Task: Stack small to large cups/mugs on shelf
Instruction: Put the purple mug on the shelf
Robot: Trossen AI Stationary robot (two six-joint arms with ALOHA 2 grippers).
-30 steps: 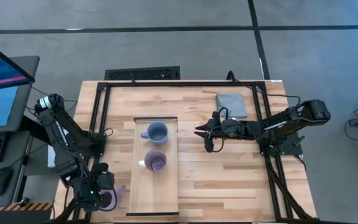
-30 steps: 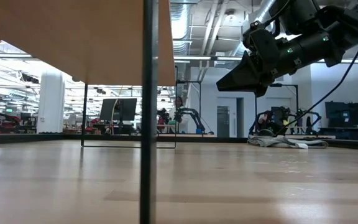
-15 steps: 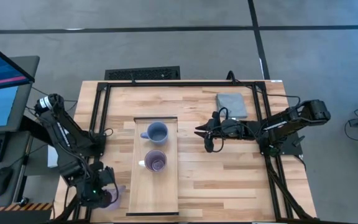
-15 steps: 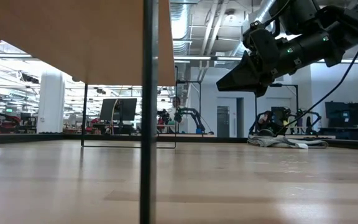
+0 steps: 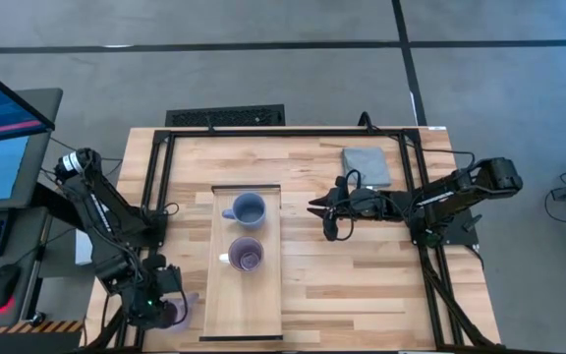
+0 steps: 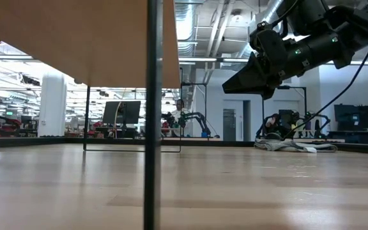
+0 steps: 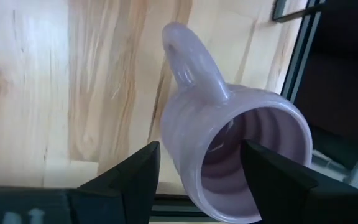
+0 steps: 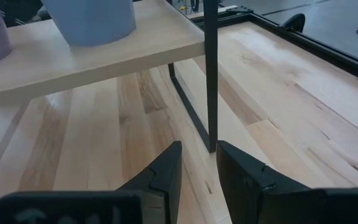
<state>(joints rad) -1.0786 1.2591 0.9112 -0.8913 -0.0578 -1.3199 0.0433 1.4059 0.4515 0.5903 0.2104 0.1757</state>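
A lavender mug [image 7: 191, 143] stands on the table near its front left corner [image 5: 178, 315], its mouth up. My left gripper [image 7: 201, 146] is over it [image 5: 160, 303], open, with one finger beside the outer wall below the handle [image 7: 188, 59] and the other over the mouth. The pale wooden shelf [image 5: 263, 295] holds a blue-grey mug [image 5: 249, 208] and a purple mug [image 5: 246, 256]. My right gripper [image 5: 314, 208] hangs partly open and empty to the right of the shelf, above the table [image 6: 225, 91]. My left gripper straddles the lavender mug's wall on the handle side from above. I cannot tell whether either finger touches the mug.
A grey folded cloth [image 5: 366, 165] lies at the far right of the table. Black frame rails [image 5: 155, 197] run along the table's sides. The shelf stands on thin dark legs [image 8: 210, 74]. A monitor and keyboard stand off the left edge.
My left gripper has shifted a little over the lavender mug and now covers more of it in the high view. The mug stays where it was.
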